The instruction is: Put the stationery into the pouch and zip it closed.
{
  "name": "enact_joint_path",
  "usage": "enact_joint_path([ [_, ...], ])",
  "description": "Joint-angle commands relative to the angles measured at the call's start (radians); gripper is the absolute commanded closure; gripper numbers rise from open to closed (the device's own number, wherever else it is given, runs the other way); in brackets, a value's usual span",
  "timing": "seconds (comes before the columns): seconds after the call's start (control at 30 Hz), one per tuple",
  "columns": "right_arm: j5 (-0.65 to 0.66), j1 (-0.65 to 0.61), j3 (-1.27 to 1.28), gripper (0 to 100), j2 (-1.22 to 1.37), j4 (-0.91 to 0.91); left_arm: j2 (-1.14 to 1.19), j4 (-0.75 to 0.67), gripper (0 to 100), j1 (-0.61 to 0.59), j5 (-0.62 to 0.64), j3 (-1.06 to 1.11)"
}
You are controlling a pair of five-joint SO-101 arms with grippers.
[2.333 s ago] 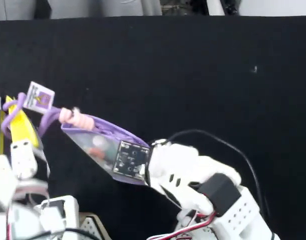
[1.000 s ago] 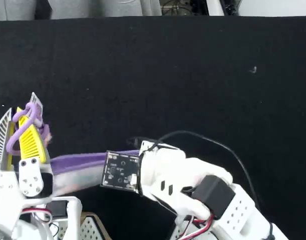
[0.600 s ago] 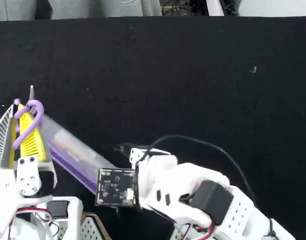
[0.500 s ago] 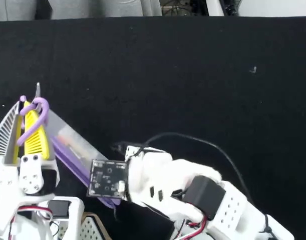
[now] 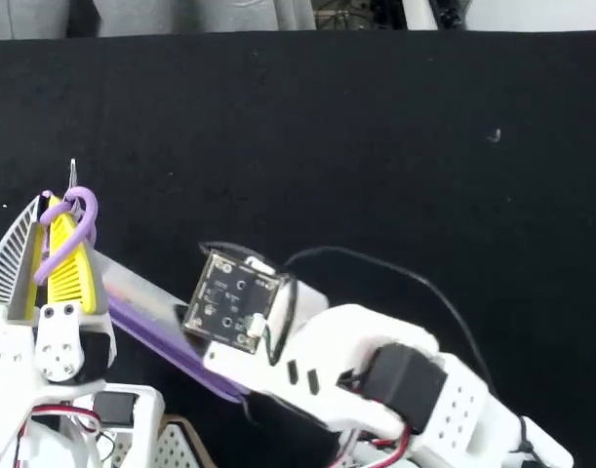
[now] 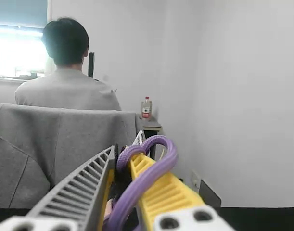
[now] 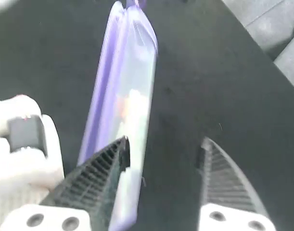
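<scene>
A clear pouch (image 5: pixel 146 310) with purple edges slants from the left gripper toward the table's near edge. Its purple strap (image 5: pixel 71 222) loops over the yellow finger of my left gripper (image 5: pixel 59 210), which is shut on the strap (image 6: pixel 151 166) at the near left. In the left wrist view that gripper (image 6: pixel 123 155) points up toward the room. My right gripper (image 7: pixel 163 144) is open, and the pouch (image 7: pixel 130 86) lies partly behind one finger (image 7: pixel 106 168) in the right wrist view. Orange and white stationery (image 7: pixel 130 103) shows through the clear side. The right arm's wrist board (image 5: pixel 229 302) sits beside the pouch's nearer part.
A black cloth (image 5: pixel 376 146) covers the table, with wide free room across the far and right parts. The right arm's cable (image 5: pixel 415 283) arcs over the cloth. The left arm's base (image 5: pixel 44 390) sits at the near left corner.
The pouch has swung down from a raised slant and now runs from the left gripper toward the near edge. The right wrist has shifted along it and turned, jaws now apart beside it.
</scene>
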Motion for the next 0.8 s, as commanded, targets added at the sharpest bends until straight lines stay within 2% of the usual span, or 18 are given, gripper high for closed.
enact_joint_path([
  [0.0,-0.017,-0.043,0.038,72.0,0.007,-0.106,0.020,-0.026,97,-0.001,0.060,-0.012],
  [0.13,-0.017,-0.058,0.074,72.0,0.007,-0.149,0.023,-0.035,97,-0.001,0.135,-0.012],
  [0.4,-0.021,-0.061,0.090,72.2,-0.001,-0.153,0.123,-0.155,97,0.007,0.235,-0.047],
  [0.57,-0.023,-0.126,0.128,72.3,0.005,-0.278,0.270,-0.153,97,0.007,0.279,-0.153],
  [0.77,-0.023,-0.129,0.208,72.3,0.013,-0.468,0.322,-0.153,97,0.007,0.279,-0.196],
])
